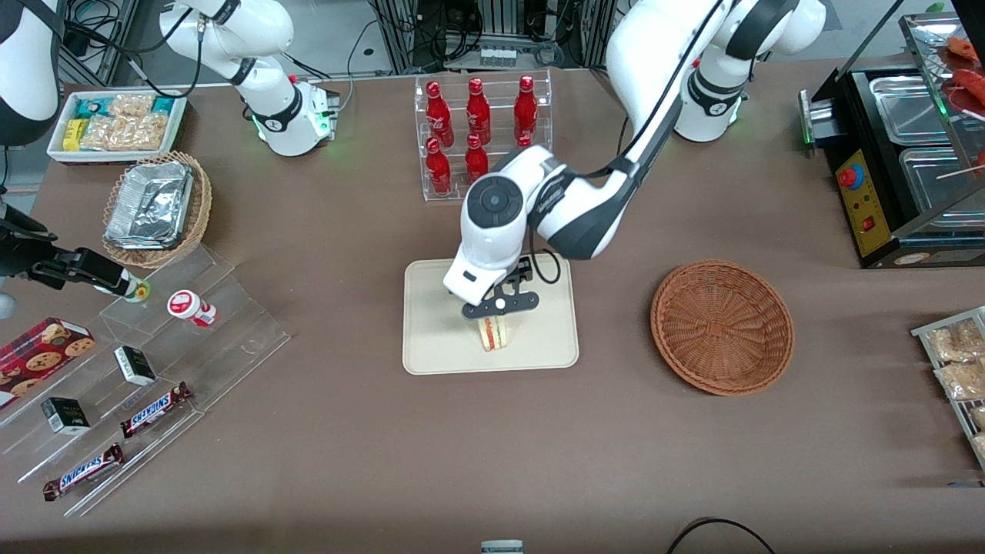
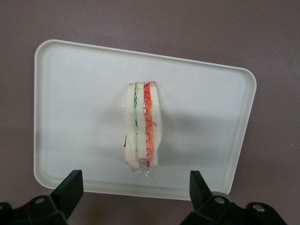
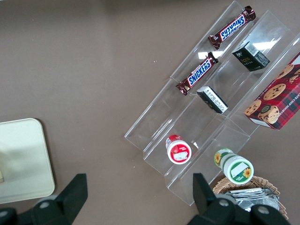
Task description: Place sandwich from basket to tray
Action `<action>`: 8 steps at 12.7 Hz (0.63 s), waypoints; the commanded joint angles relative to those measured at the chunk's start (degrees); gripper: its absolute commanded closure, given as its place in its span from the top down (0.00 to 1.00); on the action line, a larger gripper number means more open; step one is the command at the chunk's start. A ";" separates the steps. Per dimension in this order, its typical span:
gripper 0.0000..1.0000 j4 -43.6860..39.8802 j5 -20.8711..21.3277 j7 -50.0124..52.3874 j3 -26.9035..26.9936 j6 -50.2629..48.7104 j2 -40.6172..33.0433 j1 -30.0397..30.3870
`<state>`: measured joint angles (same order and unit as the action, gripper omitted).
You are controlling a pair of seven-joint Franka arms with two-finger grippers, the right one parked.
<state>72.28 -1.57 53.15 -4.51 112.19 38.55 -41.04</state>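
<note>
Front view: my gripper (image 1: pixel 499 306) hangs well above the sandwich (image 1: pixel 493 333), which stands on edge on the tray (image 1: pixel 439 338), about at its middle. The basket (image 1: pixel 722 327) lies toward the working arm's end of the table with nothing in it. From how things lie, the placing looks done; only the retreat is left. The rack of red bottles (image 1: pixel 477 131) stands farther from the camera than the tray. The tan wicker basket (image 1: pixel 158 208) toward the parked arm's end holds foil containers; the white bin (image 1: pixel 115 123) just farther from the camera holds snack packets.

Left wrist view: the jaws stand wide, one fingertip (image 2: pixel 70 187) on each side, apart from the sandwich (image 2: pixel 143 129) and gripping nothing. It rests on the tray (image 2: pixel 75 93) with the filling edge up, red and green layers between pale bread, and what looks like clear wrap at one end. I judge it light, soft, easily crushed, probably slick in wrap. If re-gripped, I'd pinch the flat bread faces gently, mid-height.

Right wrist view: only a corner of the tray (image 3: pixel 23 159) shows, beside an acrylic stand (image 3: pixel 206 108) carrying Snickers bars (image 3: pixel 197 74), small dark boxes (image 3: pixel 212 99) and a red-lidded cup (image 3: pixel 178 149).
</note>
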 commanded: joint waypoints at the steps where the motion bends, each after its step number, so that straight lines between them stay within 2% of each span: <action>1: 1.00 1.37 0.43 -4.36 3.35 -3.98 -3.91 -0.09; 4: 1.00 3.21 0.35 -6.46 5.30 -6.62 -6.55 2.35; 8: 1.00 7.34 -0.45 -22.79 5.21 -14.00 -12.78 10.61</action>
<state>75.18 -1.58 35.93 0.95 100.27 30.73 -33.44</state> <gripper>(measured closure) 0.000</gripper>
